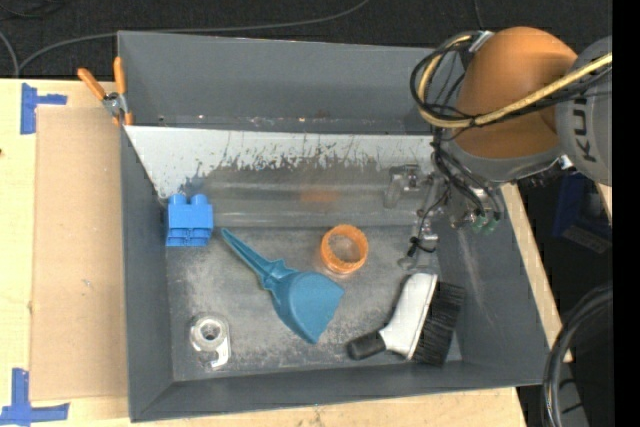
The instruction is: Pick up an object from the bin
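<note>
On the arm (pixel 592 130) I read only "KU"; the rest is cut off. The gripper (pixel 424 237) hangs just past the far end of the white brush (pixel 415 313) with black bristles. I cannot tell how the jaws stand. Left of the brush lie an orange ring (pixel 344 249), a blue funnel (pixel 300 300), a blue block (pixel 189 219) and a small clear tape dispenser.

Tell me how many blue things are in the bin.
2. A blue building block sits by the left wall; a blue funnel lies near the middle, spout toward the block. The arm may hide more.
</note>
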Robot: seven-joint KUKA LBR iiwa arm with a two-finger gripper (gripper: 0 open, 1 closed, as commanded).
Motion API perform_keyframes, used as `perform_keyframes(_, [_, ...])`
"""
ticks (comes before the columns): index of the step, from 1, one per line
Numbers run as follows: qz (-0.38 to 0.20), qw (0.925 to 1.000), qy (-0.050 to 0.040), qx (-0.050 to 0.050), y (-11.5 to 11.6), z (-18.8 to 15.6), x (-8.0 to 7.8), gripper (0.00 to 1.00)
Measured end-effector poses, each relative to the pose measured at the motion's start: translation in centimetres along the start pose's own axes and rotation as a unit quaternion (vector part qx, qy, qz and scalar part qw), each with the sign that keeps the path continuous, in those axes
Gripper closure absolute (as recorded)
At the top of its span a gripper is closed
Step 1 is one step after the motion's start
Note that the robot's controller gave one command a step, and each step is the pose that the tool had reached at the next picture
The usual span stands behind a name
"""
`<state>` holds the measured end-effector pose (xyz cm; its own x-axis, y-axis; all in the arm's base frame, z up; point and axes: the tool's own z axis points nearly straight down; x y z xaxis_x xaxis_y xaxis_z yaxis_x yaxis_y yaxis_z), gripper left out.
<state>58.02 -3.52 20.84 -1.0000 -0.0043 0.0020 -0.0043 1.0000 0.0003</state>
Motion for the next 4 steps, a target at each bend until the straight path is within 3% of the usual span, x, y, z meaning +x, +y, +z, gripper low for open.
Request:
perform_keyframes(1, [0.001, 1.0000, 0.0000, 0.000, 0.0, 0.0, 0.0, 0.00])
perform_keyframes(2, [0.009, 1.0000, 0.0034, -0.001, 1.7, 5.2, -1.1, 0.00])
perform_keyframes(3, [-0.001, 1.0000, -0.0034, 0.000, 3.5, 4.8, -2.9, 1.00])
perform_keyframes(4, [-0.001, 1.0000, -0.0034, 0.000, 3.5, 4.8, -2.9, 1.00])
